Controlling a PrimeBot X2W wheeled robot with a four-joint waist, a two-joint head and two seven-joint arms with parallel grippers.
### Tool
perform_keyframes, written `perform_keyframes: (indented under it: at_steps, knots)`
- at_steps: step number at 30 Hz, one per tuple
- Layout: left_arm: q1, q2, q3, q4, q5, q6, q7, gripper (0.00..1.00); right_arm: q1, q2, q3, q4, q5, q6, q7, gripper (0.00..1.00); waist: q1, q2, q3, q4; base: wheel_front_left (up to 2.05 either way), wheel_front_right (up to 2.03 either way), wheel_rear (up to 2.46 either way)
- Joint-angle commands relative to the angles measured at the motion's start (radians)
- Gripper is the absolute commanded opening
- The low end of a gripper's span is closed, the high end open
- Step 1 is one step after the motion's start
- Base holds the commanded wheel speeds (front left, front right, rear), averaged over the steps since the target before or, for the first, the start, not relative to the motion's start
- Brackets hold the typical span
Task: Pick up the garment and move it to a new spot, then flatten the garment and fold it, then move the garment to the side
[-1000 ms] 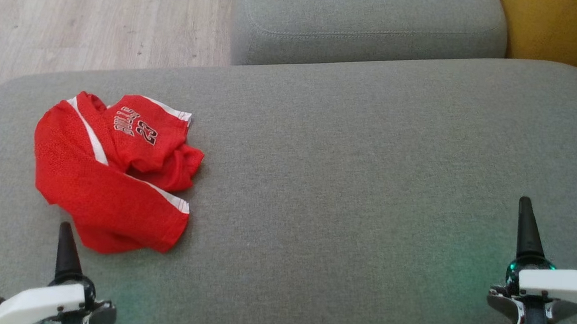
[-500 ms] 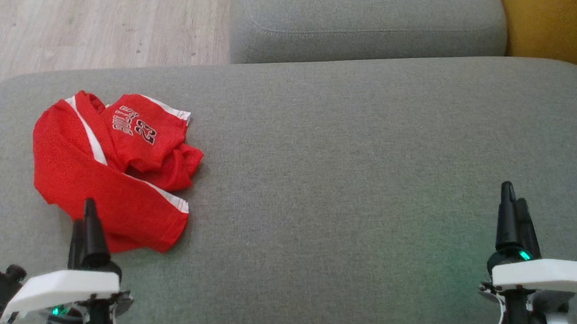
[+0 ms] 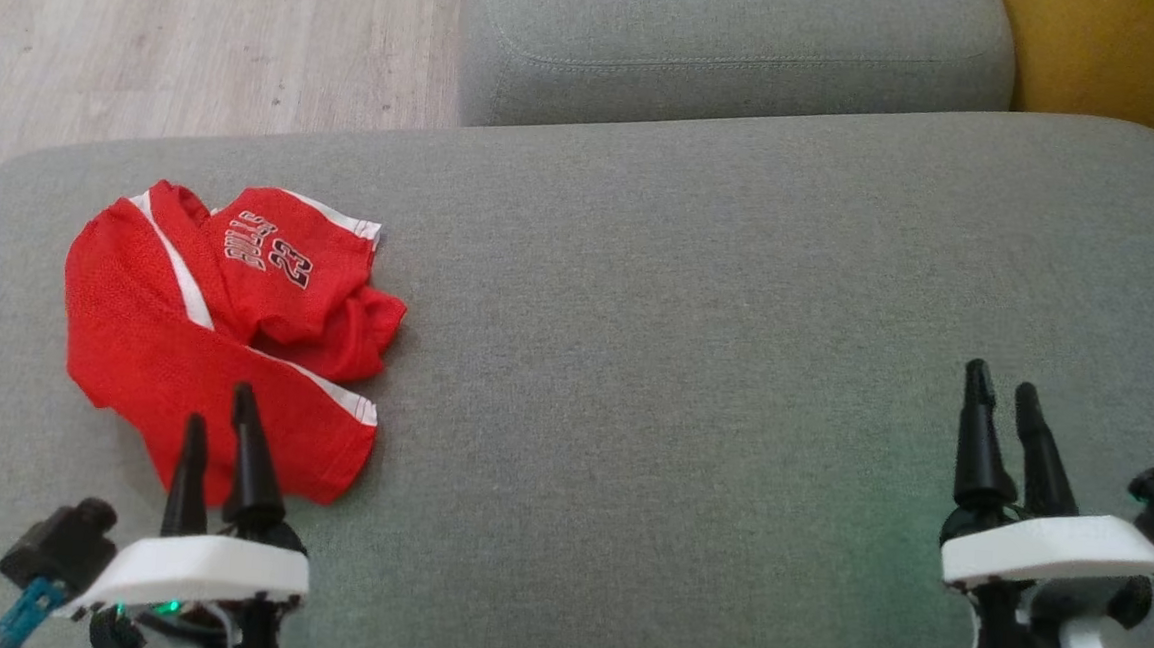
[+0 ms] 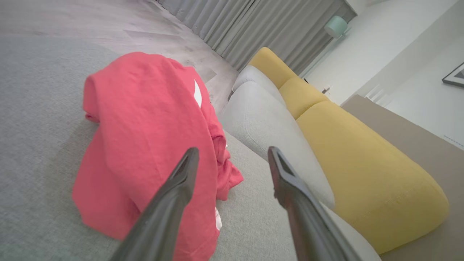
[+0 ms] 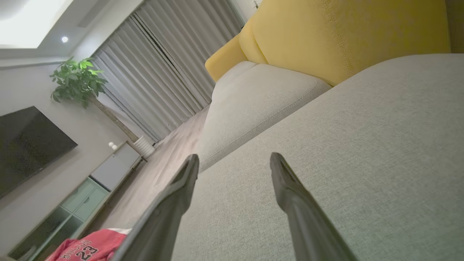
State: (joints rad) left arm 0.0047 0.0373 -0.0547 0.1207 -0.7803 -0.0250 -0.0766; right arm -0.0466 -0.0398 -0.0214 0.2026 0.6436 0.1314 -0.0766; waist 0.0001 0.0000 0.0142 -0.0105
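In the head view, the garment (image 3: 215,342), a red mesh jersey with white trim, lies crumpled at the near left of the grey sofa seat (image 3: 689,301). The left gripper (image 3: 220,405) hovers at its near edge, fingers parted. The right gripper (image 3: 1002,378) stands well apart at the near right over bare cushion, also parted and empty.

In the left wrist view, the left gripper (image 4: 232,150) has its jaws spread wide and holds nothing. One finger overlaps the garment (image 4: 145,127) and the other overlaps the seat beside it. The cloth humps up in loose folds.

In the right wrist view, the right gripper (image 5: 233,156) gapes over plain cushion, with the garment (image 5: 81,248) far off to the left.

The jersey looks light and limp, so it will likely sag and trail when lifted. A raised fold or the hemmed white edge seems the surest place to pinch. The soft cushion should give under the fingertips.
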Motion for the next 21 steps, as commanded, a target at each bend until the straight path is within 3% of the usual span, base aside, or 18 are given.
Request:
perform_keyframes:
  at_steps: [1,21]
  knots:
    - [-0.039,0.014,0.006,-0.043,0.038,0.007,-0.012,1.00,-0.038,-0.007,0.022,-0.035,-0.040,0.000,-0.013,1.00,0.0000,0.0000,0.000,0.000,0.00,0.00,0.00]
    - [-0.053,0.072,-0.111,-0.079,0.306,0.100,-0.068,1.00,-0.048,-0.008,0.067,-0.058,-0.347,-0.001,-0.069,1.00,0.0000,0.0000,0.002,-0.010,0.00,0.00,0.00]
